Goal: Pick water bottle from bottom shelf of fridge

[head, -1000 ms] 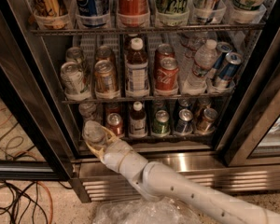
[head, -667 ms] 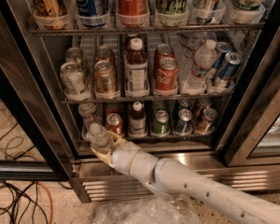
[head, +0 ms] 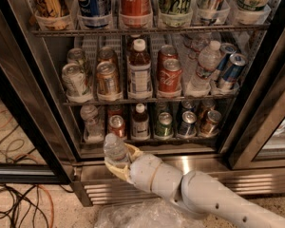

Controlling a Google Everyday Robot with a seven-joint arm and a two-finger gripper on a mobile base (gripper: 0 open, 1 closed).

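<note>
My gripper (head: 119, 159) is shut on the water bottle (head: 114, 147), a small clear crinkled bottle with a pale cap. I hold it upright just in front of the bottom shelf (head: 154, 140), over the steel sill of the fridge (head: 35, 91). My white arm reaches in from the lower right. A second small clear bottle (head: 91, 122) stands in the leftmost lane of the bottom shelf, behind and left of the held one.
The bottom shelf also holds several cans (head: 164, 125) and a dark-liquid bottle (head: 140, 120). A taller clear bottle (head: 203, 68) stands on the middle tier. A black-edged door stands open at left (head: 19, 108); the door at right (head: 263, 103) is shut. Cables (head: 14, 208) and crumpled plastic (head: 133, 216) lie on the floor.
My gripper has moved right and back out of the bottom shelf, carrying the water bottle with it. The other bottle stayed in its lane.
</note>
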